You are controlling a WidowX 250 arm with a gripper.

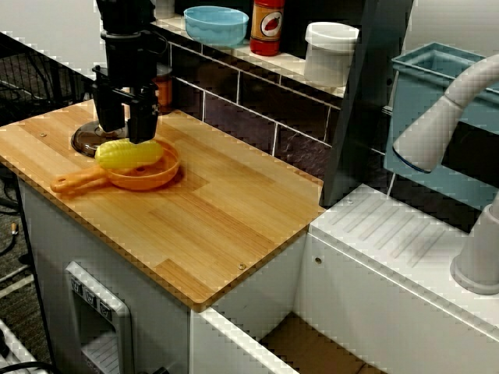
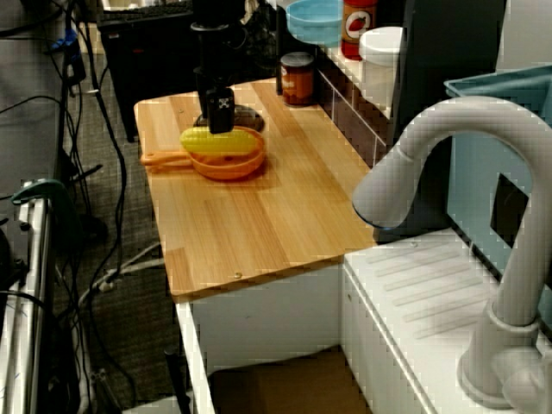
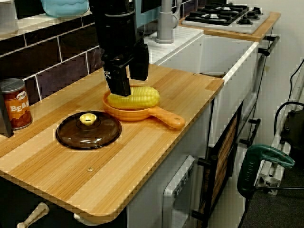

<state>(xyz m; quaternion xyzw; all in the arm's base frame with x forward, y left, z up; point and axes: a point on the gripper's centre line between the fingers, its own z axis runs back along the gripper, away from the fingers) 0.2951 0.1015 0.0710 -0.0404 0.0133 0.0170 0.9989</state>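
Plainly the pincer stands wide, jaws spread just over the corn, gripping nothing; the corn lies across the orange pan on the desk, too long to sit inside; the low side view shows the brown lid whole, half hidden in the front view

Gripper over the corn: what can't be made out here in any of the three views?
Gripper tips: in the stove-facing view they end at the corn; whether they are gripping or merely touching it, cannot tell.
Pan inside: partly covered by the corn in every view.
Lid: in the wall-facing view, mostly behind the gripper.
Can label: in the stove-facing view, partly cut off by a dark object at the left edge.
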